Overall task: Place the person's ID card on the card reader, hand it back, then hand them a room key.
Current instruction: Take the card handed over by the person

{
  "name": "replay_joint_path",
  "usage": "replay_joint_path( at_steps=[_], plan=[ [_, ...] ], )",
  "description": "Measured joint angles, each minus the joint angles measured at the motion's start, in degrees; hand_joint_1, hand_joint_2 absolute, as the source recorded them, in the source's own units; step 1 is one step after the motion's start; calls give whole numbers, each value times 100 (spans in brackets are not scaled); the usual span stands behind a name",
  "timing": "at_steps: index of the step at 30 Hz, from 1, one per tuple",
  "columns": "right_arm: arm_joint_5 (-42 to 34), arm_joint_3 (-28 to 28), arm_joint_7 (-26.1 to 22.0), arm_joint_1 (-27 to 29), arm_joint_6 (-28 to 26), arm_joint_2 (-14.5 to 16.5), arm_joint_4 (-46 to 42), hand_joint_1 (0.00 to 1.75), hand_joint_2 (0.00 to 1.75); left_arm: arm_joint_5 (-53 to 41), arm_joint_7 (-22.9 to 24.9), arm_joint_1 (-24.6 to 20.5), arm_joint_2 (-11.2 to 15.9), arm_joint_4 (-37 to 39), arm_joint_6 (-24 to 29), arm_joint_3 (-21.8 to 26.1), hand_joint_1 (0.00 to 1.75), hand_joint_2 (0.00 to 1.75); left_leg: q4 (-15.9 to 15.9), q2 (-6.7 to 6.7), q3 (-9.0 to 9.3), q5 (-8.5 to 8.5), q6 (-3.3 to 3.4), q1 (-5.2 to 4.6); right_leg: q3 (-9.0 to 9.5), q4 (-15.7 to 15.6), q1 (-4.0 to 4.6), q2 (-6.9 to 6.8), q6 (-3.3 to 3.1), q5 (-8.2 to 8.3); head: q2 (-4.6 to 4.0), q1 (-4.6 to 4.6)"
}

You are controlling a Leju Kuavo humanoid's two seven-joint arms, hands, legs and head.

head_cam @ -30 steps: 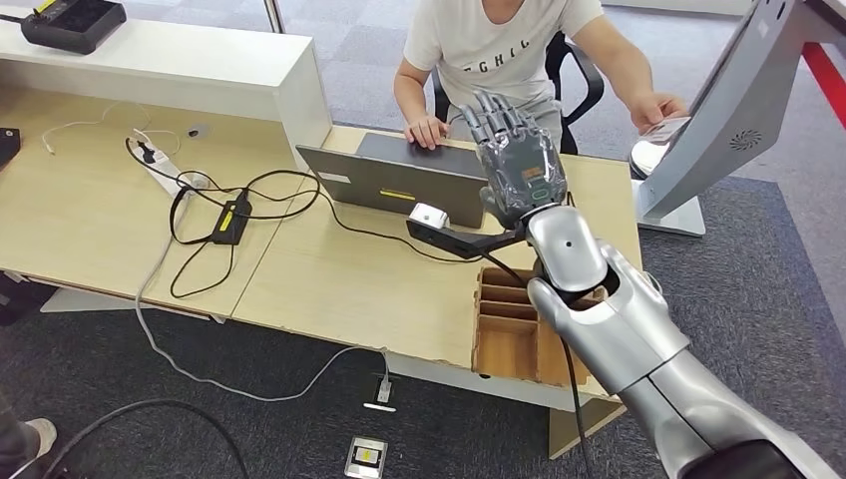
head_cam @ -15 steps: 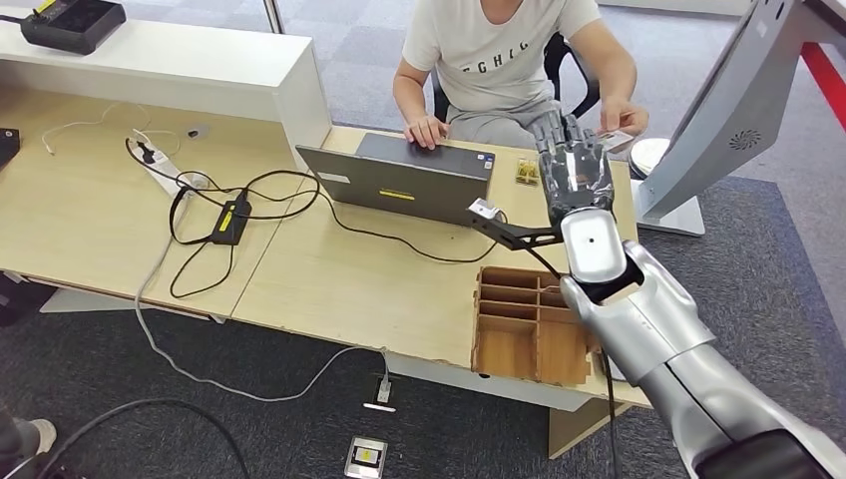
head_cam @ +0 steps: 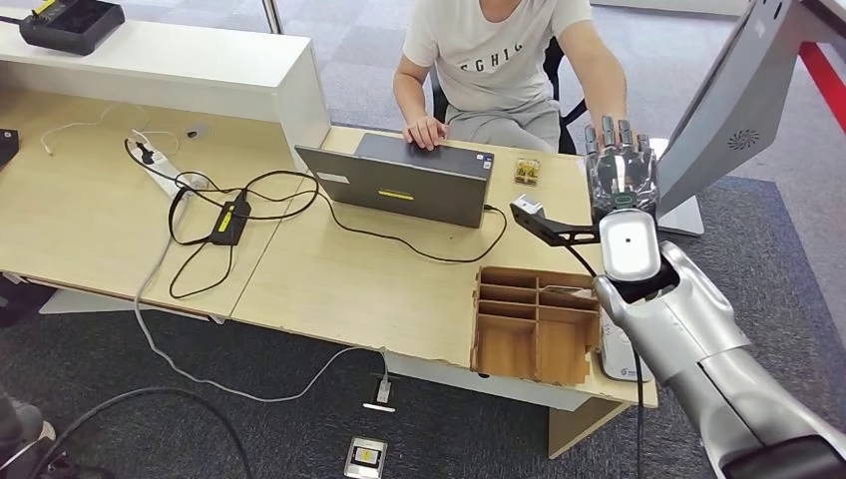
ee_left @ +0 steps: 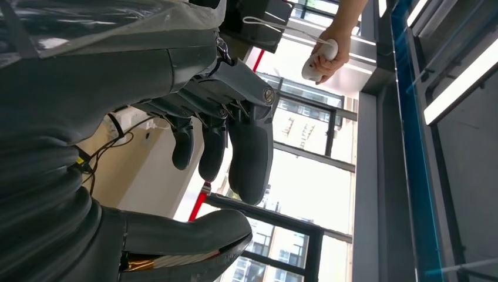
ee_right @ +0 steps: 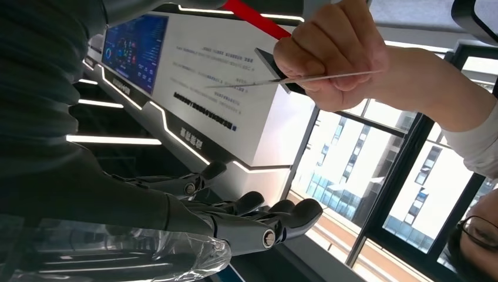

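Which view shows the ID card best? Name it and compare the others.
The right wrist view: the ID card appears edge-on, pinched in the person's hand, apart from the robot's right hand. In the head view the right hand covers that spot. The left wrist view looks elsewhere.

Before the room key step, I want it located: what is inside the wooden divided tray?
The wooden tray shows bare compartments. The right arm covers its right edge, so that part stays unseen.

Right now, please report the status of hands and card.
Right hand raised, open, empty. Left hand empty, fingers loosely curled. ID card in the person's hand, not yet taken. Nothing between.
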Motion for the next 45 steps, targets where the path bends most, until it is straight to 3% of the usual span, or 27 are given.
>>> replay_joint_path(
  at_steps=[5, 6, 9, 10, 28, 45],
  plan=[
    [52, -92, -33, 10, -25, -7, -37, 0, 175, -4, 0, -29, 37, 25, 5, -1, 108, 175, 0, 1, -1, 0, 0, 0, 0, 0, 0, 1, 0, 0, 0, 1],
    [66, -113, -47, 11, -41, -3, -37, 10, 175, -11, 0, -31, 40, 25, 9, 0, 108, 175, 0, 1, -1, 0, 0, 0, 0, 0, 0, 1, 0, 0, 0, 1],
    [107, -174, -69, 11, -89, 20, -33, 137, 175, -45, 0, -25, 44, 25, 19, 2, 108, 175, 0, 0, -2, 0, 0, 0, 0, 0, 0, 1, 0, 0, 0, 0],
    [119, -190, -75, 11, -97, 29, -31, 171, 175, -53, 0, -19, 44, 25, 21, 2, 107, 175, 0, 0, -2, 0, 0, 0, 0, 0, 0, 1, 0, 0, 0, 0],
    [227, -339, -282, 99, -385, 321, -23, 175, 175, -196, 0, 160, -67, 3, 24, 54, 103, 175, -1, -1, -3, 0, 0, 0, 0, 1, 0, 1, 0, 0, 0, 1],
    [-14, -737, -346, 317, -493, 78, -155, 175, 175, -96, 0, 99, -20, 11, 24, 52, 103, 175, 1, 2, 0, 0, 0, 0, 0, 0, 0, 2, 0, 1, 0, 1]
  ],
)
